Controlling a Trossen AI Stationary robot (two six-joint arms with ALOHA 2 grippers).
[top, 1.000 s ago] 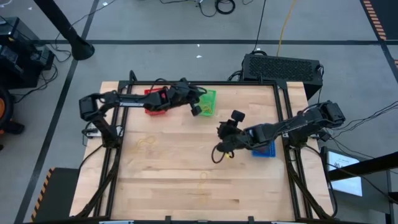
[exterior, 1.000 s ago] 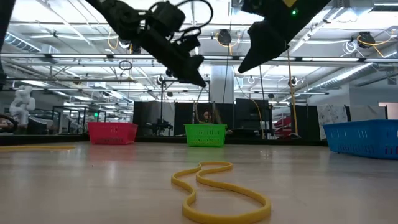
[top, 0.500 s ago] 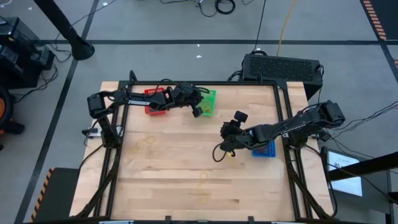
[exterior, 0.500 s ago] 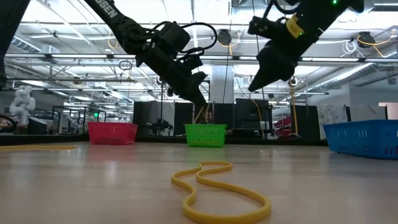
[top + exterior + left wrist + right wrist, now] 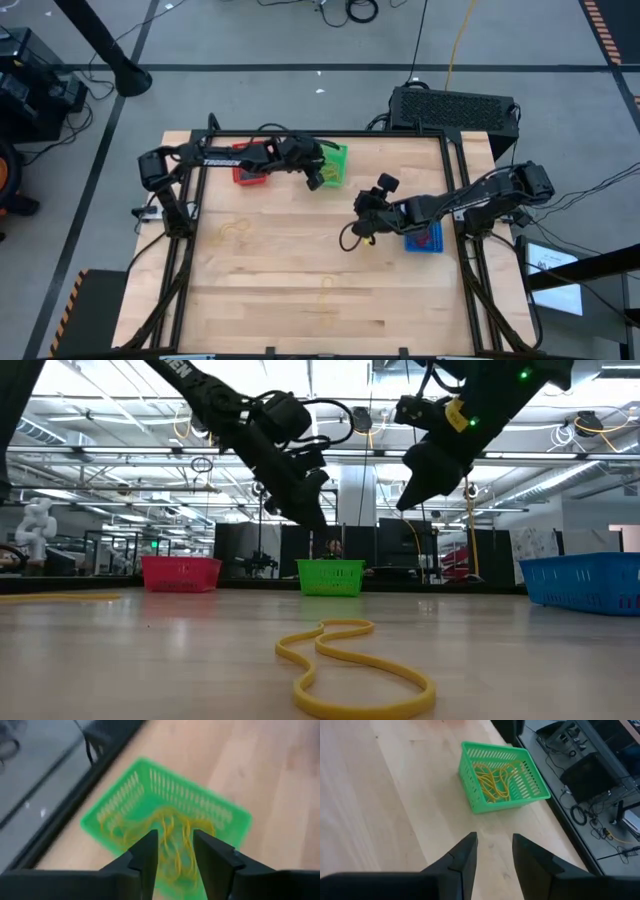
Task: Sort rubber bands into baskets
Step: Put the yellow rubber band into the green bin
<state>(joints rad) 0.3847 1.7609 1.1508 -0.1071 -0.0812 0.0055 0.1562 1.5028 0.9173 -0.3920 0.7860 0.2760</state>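
Above the green basket (image 5: 165, 825) we log the left gripper (image 5: 175, 857), jaws parted, nothing held; yellow rubber bands (image 5: 170, 837) lie inside. Right gripper (image 5: 494, 855) mid-counter, jaws parted, empty. Risk, we judge: a band snagging a finger and lifting out.

We saw three small lattice baskets along the table's far and right parts. The red basket (image 5: 247, 165) stood near the far left corner, the green basket (image 5: 335, 164) near the middle of the far edge, upright and holding a tangle of yellow bands (image 5: 493, 780). The blue basket (image 5: 425, 239) sat by the right edge. One yellow rubber band (image 5: 345, 665) lay flat in a loose, wavy loop near the table's near edge; fainter loops (image 5: 232, 232) lay toward the left.
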